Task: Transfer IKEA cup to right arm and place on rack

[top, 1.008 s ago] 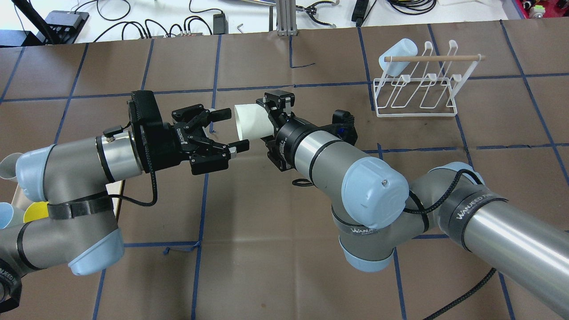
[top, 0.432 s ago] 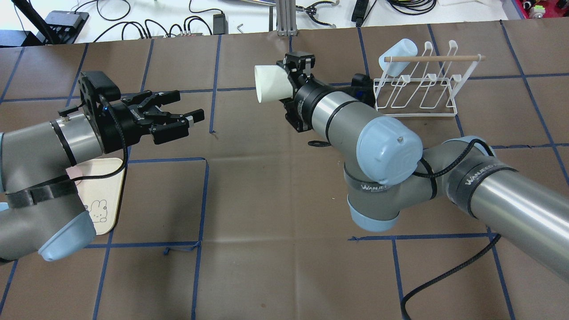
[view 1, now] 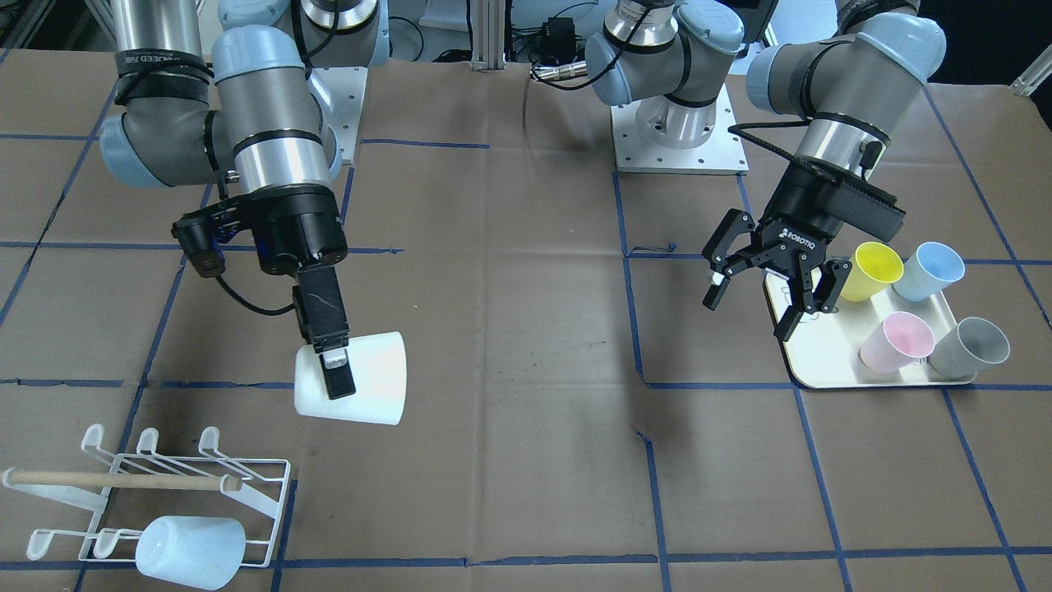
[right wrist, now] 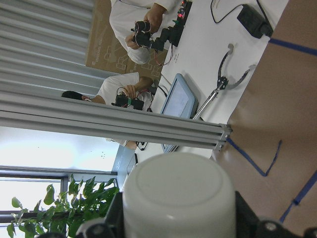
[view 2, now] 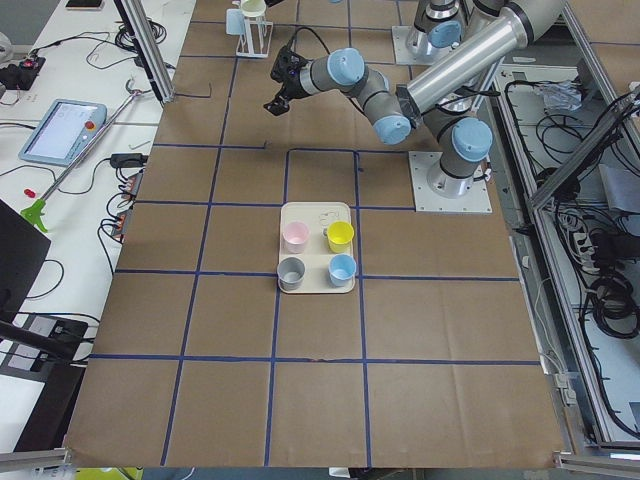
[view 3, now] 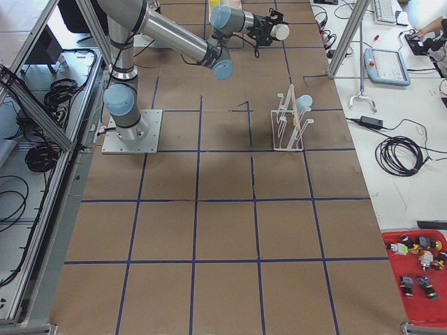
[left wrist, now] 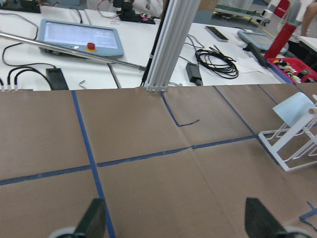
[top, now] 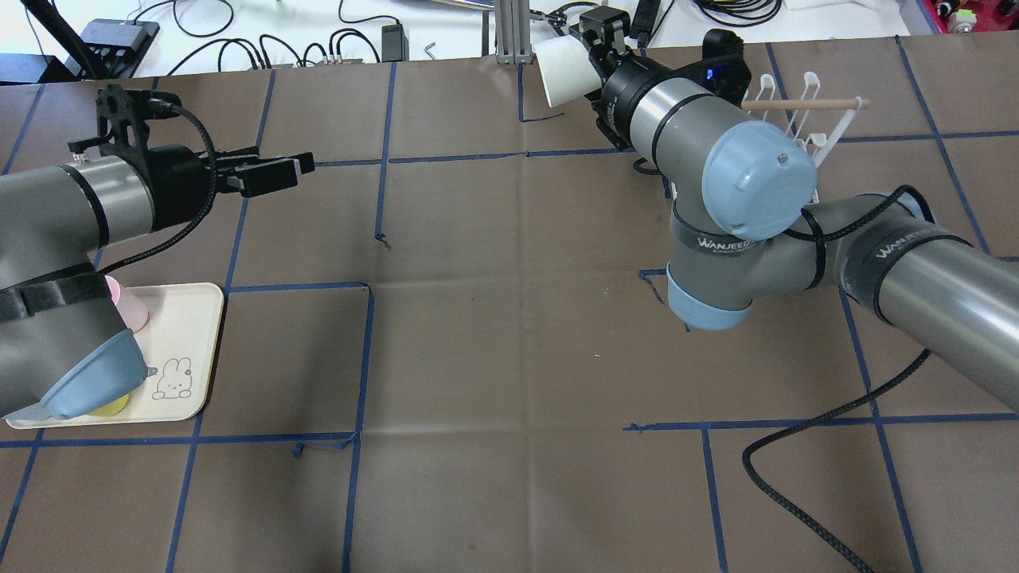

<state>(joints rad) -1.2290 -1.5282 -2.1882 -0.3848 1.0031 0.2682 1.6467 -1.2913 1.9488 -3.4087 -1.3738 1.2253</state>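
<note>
My right gripper (view 1: pixel 335 374) is shut on a white IKEA cup (view 1: pixel 366 382) and holds it on its side above the table, apart from the rack. In the overhead view the cup (top: pixel 560 72) is at the far edge with the right gripper (top: pixel 587 65) to the right of it. The right wrist view shows the cup's base (right wrist: pixel 178 198) between the fingers. The white wire rack (view 1: pixel 164 481) with its wooden dowel carries a pale blue cup (view 1: pixel 191 551). In the overhead view the rack (top: pixel 800 103) is mostly hidden by the right arm. My left gripper (view 1: pixel 760 308) is open and empty, also in the overhead view (top: pixel 275 173).
A cream tray (view 1: pixel 822 366) under the left gripper holds yellow (view 1: pixel 875 271), blue (view 1: pixel 929 270), pink (view 1: pixel 896 341) and grey (view 1: pixel 970 349) cups. The left wrist view shows the rack (left wrist: pixel 297 148) at the right. An aluminium post (top: pixel 509 32) stands at the far edge.
The right arm has carried the white cup away from the left gripper toward the far edge, beside the rack. The left arm has drawn back to the left, open and empty.
</note>
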